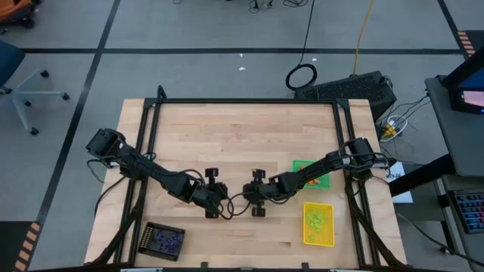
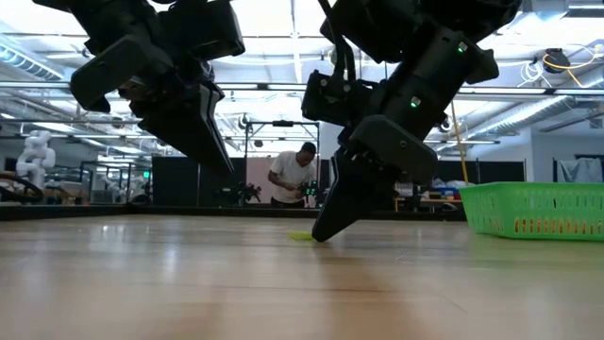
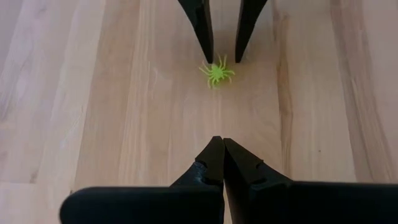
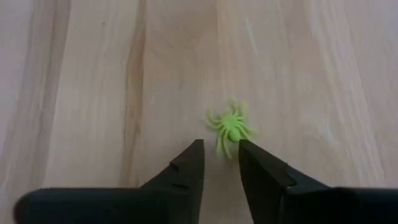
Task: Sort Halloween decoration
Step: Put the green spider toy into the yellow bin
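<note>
A lime green plastic spider [image 4: 231,129], one piece of the Halloween decoration, lies flat on the wooden table near its middle. My right gripper [image 4: 219,147] slants down to the table with its fingertips a small gap apart, just at the spider's near legs. The spider [image 3: 216,73] also shows in the left wrist view, right below the right gripper [image 3: 224,59]. My left gripper [image 3: 222,142] hangs shut and empty above the table, a short way to the spider's left, facing the right gripper. In the low view the right gripper [image 2: 321,234] reaches the tabletop beside the spider [image 2: 300,236]. My right gripper comes slanting down from the table's right, its two fingertips [image 4: 244,148] standing on either side of the spider's nearest legs [image 4: 221,148]. I cannot tell whether they touch the spider. The spider lies flat on the table.
A green tray [image 1: 301,165] stands at the right, partly under the right arm, with a yellow tray [image 1: 318,224] nearer the front right holding green pieces. A black tray [image 1: 164,240] with purple pieces sits at the front left. Bare wood lies around both grippers.
</note>
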You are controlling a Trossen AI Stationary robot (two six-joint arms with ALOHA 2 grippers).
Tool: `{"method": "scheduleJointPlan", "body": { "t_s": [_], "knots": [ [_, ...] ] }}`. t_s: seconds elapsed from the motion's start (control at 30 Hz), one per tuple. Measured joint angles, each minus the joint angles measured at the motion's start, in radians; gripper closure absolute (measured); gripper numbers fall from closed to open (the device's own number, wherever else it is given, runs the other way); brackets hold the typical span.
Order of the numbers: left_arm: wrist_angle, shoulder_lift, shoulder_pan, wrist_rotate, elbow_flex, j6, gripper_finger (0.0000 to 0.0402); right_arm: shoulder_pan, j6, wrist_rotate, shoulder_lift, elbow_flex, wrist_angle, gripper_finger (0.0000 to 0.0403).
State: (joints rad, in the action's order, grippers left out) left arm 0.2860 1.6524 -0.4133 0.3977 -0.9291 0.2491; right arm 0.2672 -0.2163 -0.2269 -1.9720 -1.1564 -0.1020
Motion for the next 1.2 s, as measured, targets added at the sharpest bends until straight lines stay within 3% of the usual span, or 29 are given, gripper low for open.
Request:
{"method": "scheduleJointPlan", "body": {
  "t_s": [0.33, 1.2],
  "knots": [
    [-0.001, 0.0, 0.0, 0.0, 0.0, 0.001, 0.0398, 0.0, 0.026, 0.0, -0.001, 0.0, -0.002, 0.0398],
    [-0.019, 0.0, 0.0, 0.0, 0.0, 0.0, 0.0398, 0.056, 0.079, -0.004, 0.071, 0.002, -0.059, 0.0403]
  ]
}}
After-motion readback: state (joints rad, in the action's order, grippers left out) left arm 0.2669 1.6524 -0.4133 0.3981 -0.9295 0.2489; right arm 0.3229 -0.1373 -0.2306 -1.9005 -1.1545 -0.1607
